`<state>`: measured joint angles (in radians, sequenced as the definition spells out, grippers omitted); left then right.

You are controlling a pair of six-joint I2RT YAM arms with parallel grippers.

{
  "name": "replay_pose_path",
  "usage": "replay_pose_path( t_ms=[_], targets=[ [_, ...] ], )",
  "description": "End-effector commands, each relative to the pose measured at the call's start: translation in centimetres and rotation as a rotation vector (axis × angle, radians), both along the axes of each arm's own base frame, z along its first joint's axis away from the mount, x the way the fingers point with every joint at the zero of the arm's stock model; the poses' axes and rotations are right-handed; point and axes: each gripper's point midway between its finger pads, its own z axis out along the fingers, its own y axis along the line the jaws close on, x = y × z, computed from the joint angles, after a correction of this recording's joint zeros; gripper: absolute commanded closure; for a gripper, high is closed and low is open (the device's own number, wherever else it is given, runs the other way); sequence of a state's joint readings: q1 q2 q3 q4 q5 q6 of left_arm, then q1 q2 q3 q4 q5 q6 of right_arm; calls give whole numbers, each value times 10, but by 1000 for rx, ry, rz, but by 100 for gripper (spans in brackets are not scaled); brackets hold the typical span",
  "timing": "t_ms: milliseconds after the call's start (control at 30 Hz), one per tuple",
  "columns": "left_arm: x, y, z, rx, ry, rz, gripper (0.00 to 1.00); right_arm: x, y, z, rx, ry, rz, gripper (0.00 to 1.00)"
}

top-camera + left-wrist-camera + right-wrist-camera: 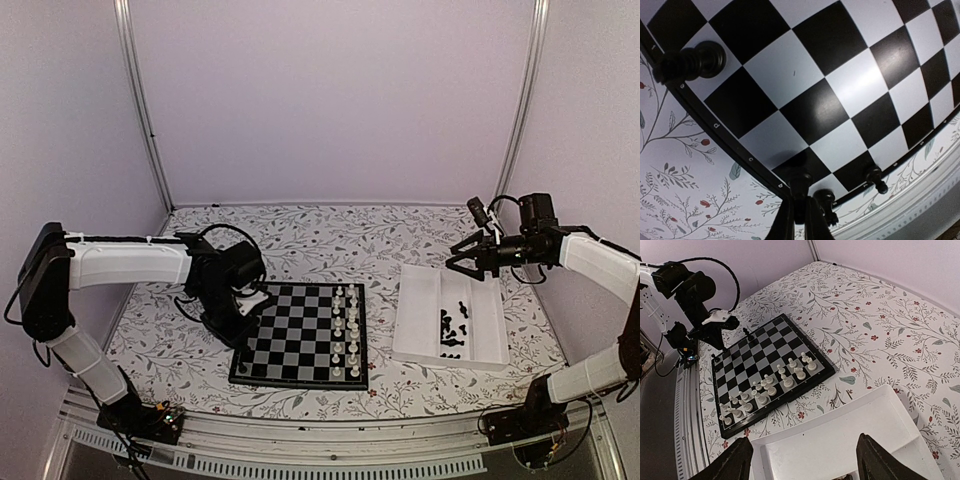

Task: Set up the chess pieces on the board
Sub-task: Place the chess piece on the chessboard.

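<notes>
Left gripper (800, 206): its two fingers are pressed together on one black piece (800, 187), holding it near the top.
Held piece: it sits right between the fingers, low over a dark square at the rim of the board (805, 100). I cannot tell if its foot touches the square.
Board: it lies under the left gripper (240, 352), which hangs over its near left corner. It is well away from the right gripper.
Other black pieces (690, 62): three more stand at the board's edge. One is just beside the left gripper's fingers and one is a bit further along that side. The third is well off along the other side.
White pieces (346, 330): they stand in two rows on the side of the board far from the left gripper.
Right gripper (468, 262): its fingers are wide apart with nothing between them. It hangs in the air over the far end of the tray (420, 310).
Tray: white and long, it lies right under the right gripper, beside the board.
Loose black pieces (455, 325): a small heap lies in the tray, below the right gripper and nearer to the arm's base.
Tabletop (330, 235): a cloth with leaves and small red flowers lies under both grippers.
</notes>
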<state>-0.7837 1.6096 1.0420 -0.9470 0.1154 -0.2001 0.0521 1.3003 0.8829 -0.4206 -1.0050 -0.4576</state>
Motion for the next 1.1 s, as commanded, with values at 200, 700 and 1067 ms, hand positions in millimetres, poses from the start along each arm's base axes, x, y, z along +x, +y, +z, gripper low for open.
replay_pose_path(
  t_ms=[200, 700, 1067],
  targets=[
    [-8, 7, -8, 12, 55, 3, 100, -3, 1, -3, 9, 14, 17, 25],
    [-9, 2, -14, -1, 74, 1, 85, -3, 1, -4, 8, 20, 18, 25],
    [-3, -3, 18, -45, 16, 12, 60, 1, -2, 1, -28, 9, 6, 25]
  ],
)
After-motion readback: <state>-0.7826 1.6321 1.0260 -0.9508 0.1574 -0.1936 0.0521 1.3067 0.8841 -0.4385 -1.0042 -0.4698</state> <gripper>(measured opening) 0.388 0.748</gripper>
